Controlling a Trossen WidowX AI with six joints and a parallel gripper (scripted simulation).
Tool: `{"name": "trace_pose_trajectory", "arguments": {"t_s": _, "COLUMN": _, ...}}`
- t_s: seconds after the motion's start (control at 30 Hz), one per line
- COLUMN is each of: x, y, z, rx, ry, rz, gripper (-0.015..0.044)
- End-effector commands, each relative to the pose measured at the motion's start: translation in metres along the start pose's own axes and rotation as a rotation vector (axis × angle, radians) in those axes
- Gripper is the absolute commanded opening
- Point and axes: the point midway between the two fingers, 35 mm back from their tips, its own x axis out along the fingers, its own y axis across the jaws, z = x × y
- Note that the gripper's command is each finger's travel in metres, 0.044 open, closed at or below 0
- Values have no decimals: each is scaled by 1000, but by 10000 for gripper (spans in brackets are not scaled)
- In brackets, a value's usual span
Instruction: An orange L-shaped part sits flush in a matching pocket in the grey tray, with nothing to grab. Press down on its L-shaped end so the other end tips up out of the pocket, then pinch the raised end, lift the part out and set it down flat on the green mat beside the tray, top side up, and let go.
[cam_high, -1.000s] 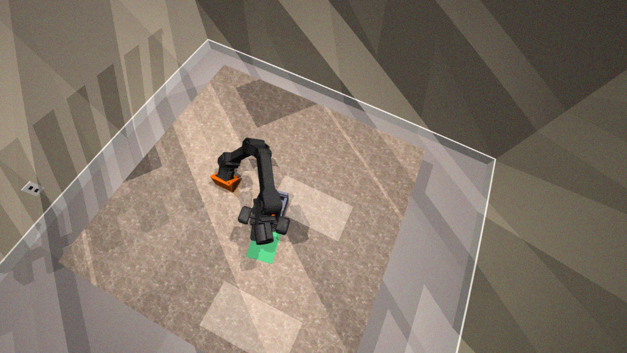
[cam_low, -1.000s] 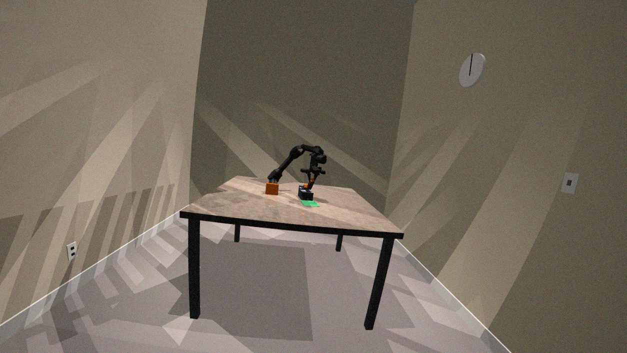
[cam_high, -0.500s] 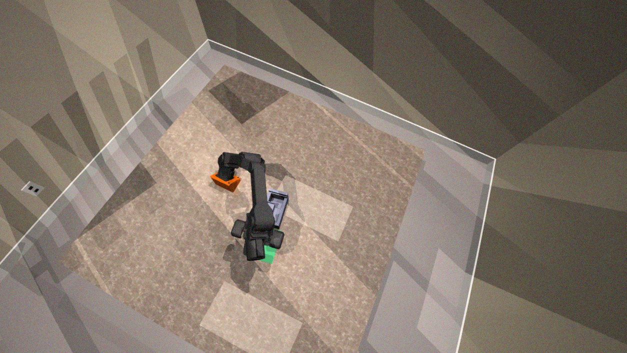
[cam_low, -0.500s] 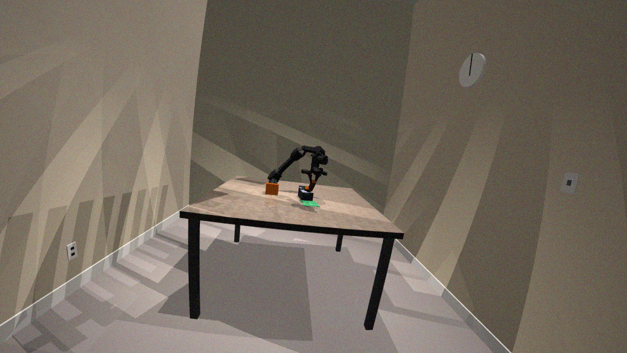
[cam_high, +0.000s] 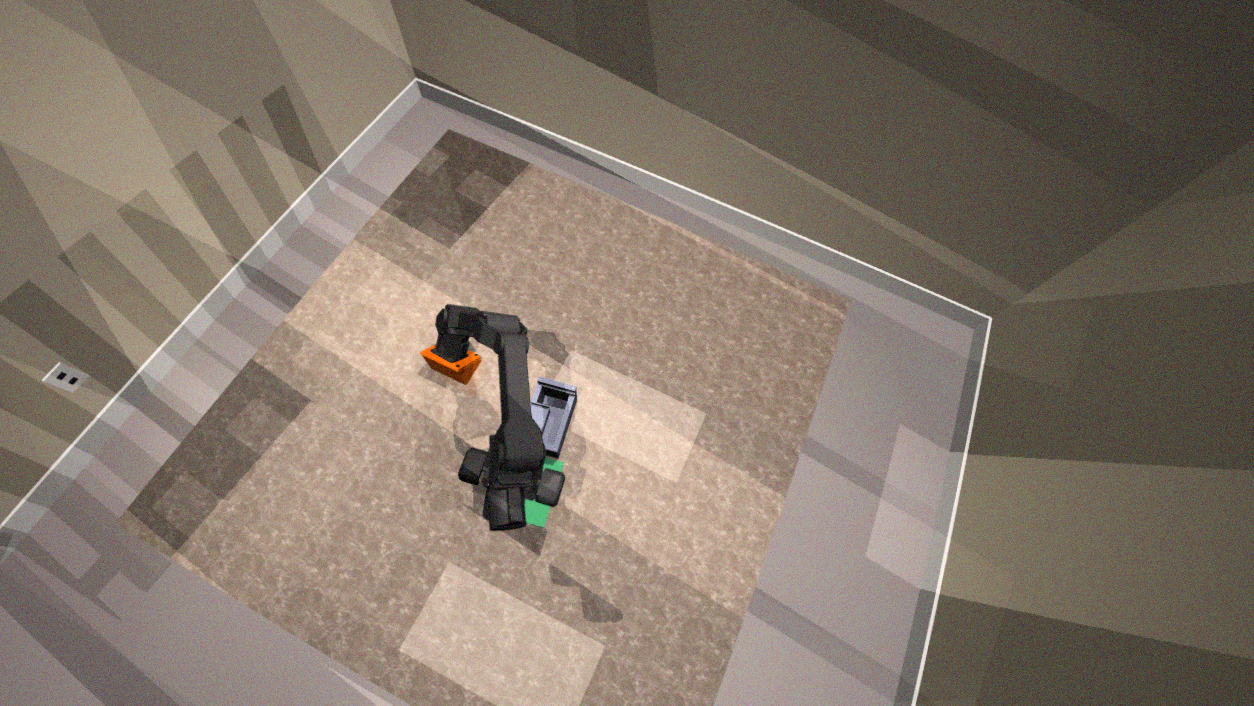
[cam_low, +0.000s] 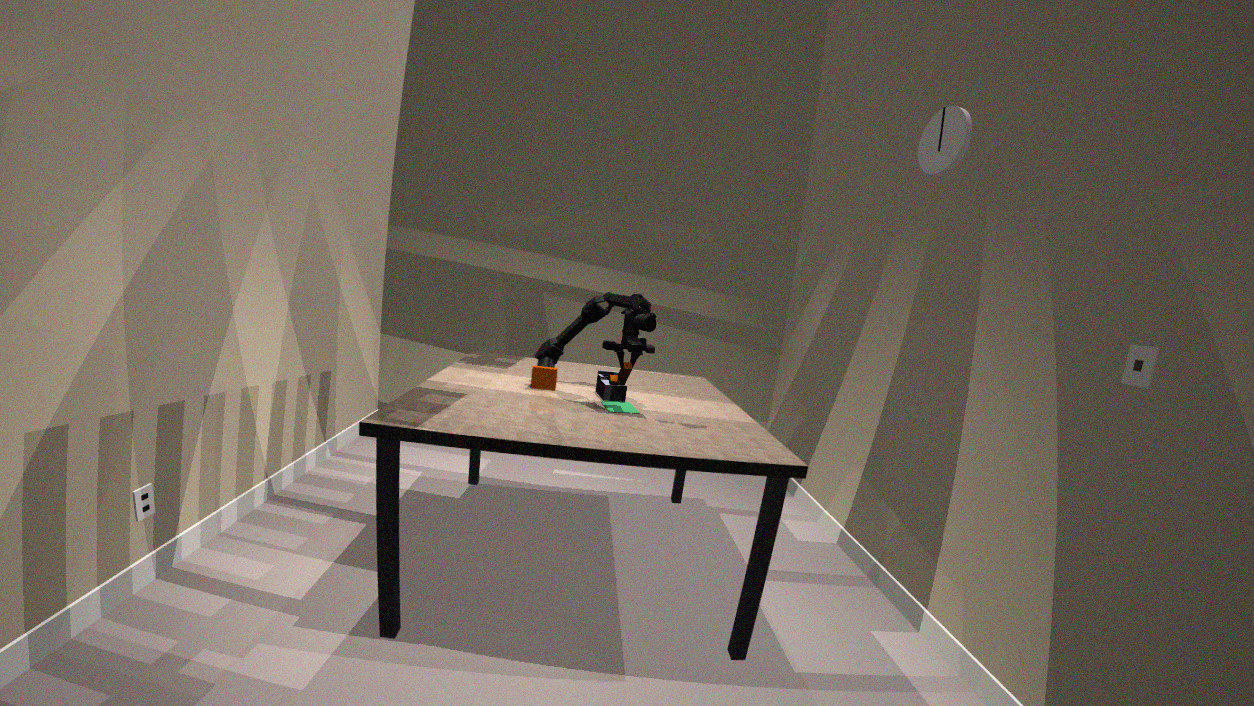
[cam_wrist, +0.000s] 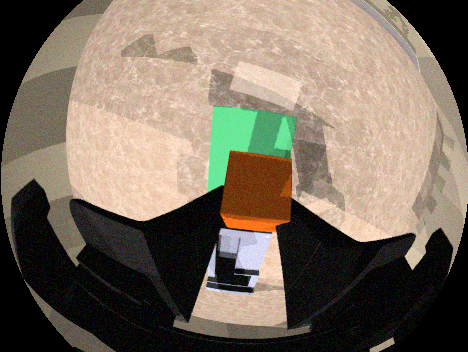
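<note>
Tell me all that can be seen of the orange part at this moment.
The orange part is a plain, matte, blocky piece, and only one end shows. It is out of the tray, whose pocket lies bare below it, and the gripper is shut on it, a dark finger on each side. It hangs in the air, touching nothing else, over the near edge of the green mat. Its L shape cannot be made out.

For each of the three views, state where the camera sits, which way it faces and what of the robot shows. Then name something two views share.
Top: high overhead, looking down at the table; whole arm shows.
Exterior: in the room beyond the table's end, facing it level; whole arm, small.
Wrist: on the arm, facing down between the fingers gripping the orange part.
Shared: top and wrist both show the green mat and grey tray.
</note>
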Motion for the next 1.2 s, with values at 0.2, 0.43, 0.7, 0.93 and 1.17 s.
{"name": "trace_pose_trajectory", "arguments": {"t_s": 0.2, "x": 18, "y": -1, "z": 0, "rx": -2, "ry": 9, "rz": -6, "gripper": 0}}
{"name": "trace_pose_trajectory", "arguments": {"t_s": 0.43, "x": 29, "y": -1, "z": 0, "rx": -3, "ry": 10, "rz": -7, "gripper": 0}}
{"name": "trace_pose_trajectory", "arguments": {"t_s": 0.7, "x": 41, "y": -1, "z": 0, "rx": -3, "ry": 11, "rz": -7, "gripper": 0}}
{"name": "trace_pose_trajectory", "arguments": {"t_s": 0.93, "x": 52, "y": -1, "z": 0, "rx": -3, "ry": 11, "rz": -7, "gripper": 0}}
{"name": "trace_pose_trajectory", "arguments": {"t_s": 1.17, "x": 63, "y": -1, "z": 0, "rx": -3, "ry": 11, "rz": -7, "gripper": 0}}
